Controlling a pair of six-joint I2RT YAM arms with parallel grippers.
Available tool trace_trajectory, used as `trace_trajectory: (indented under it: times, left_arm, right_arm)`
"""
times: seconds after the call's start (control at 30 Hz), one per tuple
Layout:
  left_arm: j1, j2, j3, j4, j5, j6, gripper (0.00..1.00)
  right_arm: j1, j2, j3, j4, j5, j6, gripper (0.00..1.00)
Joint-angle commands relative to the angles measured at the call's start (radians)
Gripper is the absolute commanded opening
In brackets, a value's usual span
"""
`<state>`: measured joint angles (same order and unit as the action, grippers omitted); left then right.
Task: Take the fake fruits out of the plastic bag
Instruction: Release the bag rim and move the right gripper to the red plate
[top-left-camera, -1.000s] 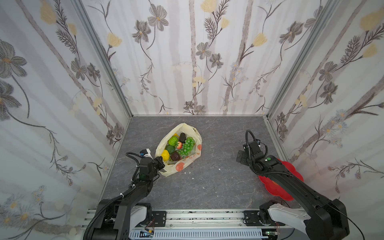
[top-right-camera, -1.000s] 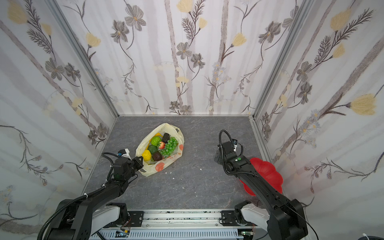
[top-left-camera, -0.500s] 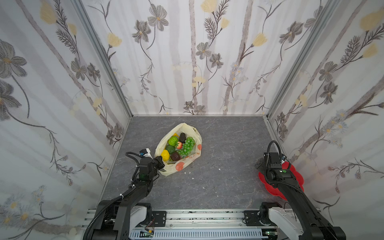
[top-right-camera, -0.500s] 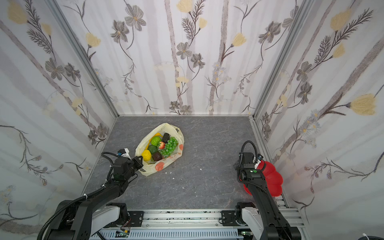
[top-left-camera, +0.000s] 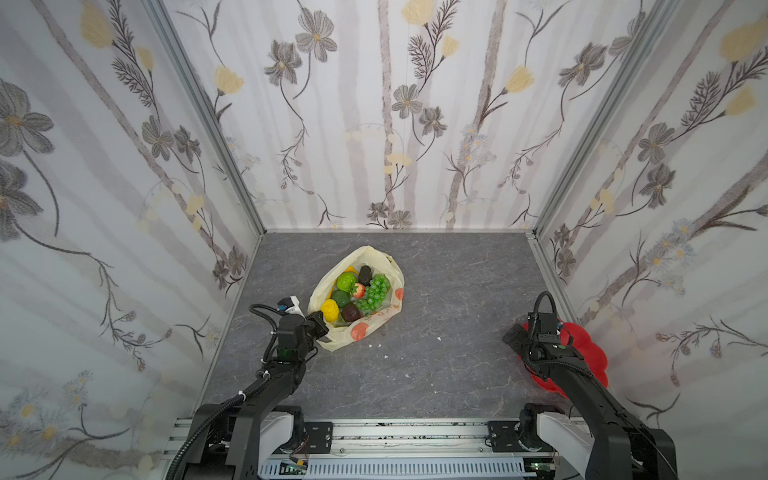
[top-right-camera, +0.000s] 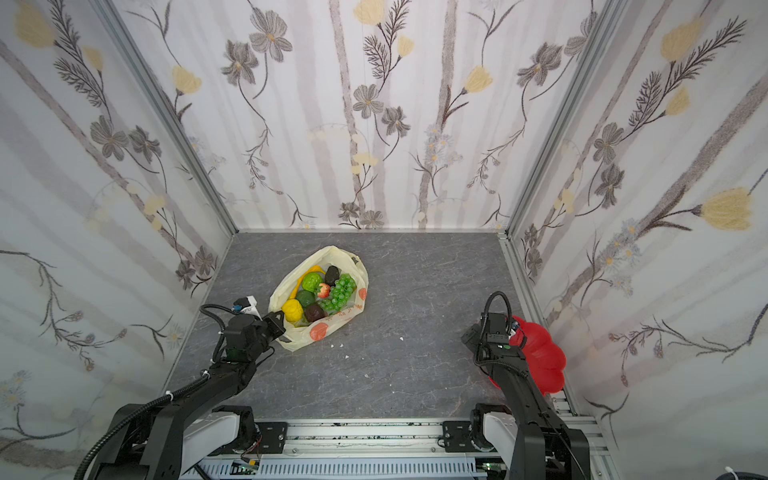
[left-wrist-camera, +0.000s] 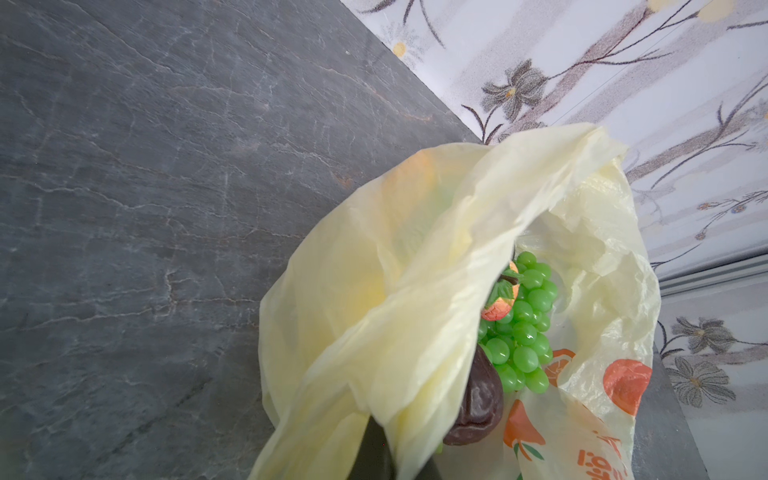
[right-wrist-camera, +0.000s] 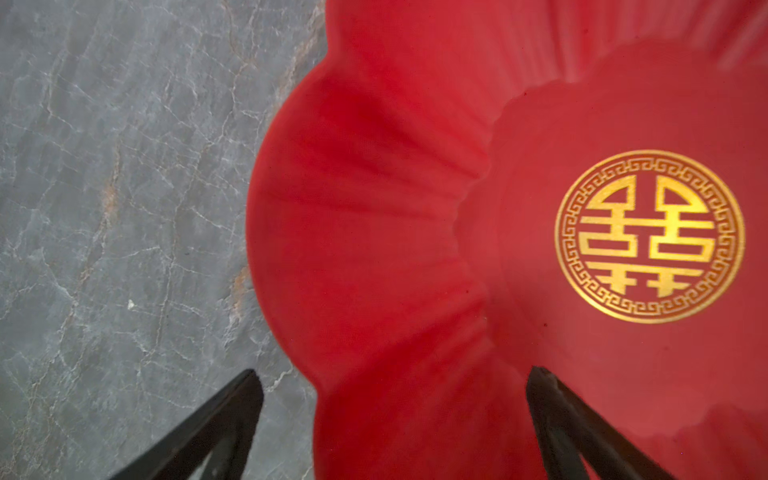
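Red dish (right-wrist-camera: 374, 216) rim below right fingers (right-wrist-camera: 232, 411)

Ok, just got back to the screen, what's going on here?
The left pincer is shut on the near edge of the bag, which lies with its mouth open on the table. The fruits in view all lie inside the bag; none is out yet. The right pincer hangs open over the rim of the red dish on the right, holding nothing. The part of the red dish in view has no fruit in it.
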<state>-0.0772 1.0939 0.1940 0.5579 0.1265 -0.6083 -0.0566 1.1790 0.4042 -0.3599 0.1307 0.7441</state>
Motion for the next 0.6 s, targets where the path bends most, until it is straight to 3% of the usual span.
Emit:
trace_trajectory:
  times: [0.0, 0.27, 0.57]
  left_arm:
    - [0.004, -0.007, 0.0, 0.008, -0.017, 0.003, 0.0]
    - [0.007, -0.002, 0.002, 0.007, -0.017, 0.005, 0.0]
    - [0.01, 0.006, 0.005, 0.007, -0.017, 0.006, 0.0]
  right_arm:
    - [0.0, 0.036, -0.012, 0.073, -0.048, 0.018, 1.0]
    - [0.009, 0.075, -0.038, 0.127, -0.167, 0.038, 1.0]
    - [0.133, 0.06, -0.026, 0.137, -0.182, 0.083, 1.0]
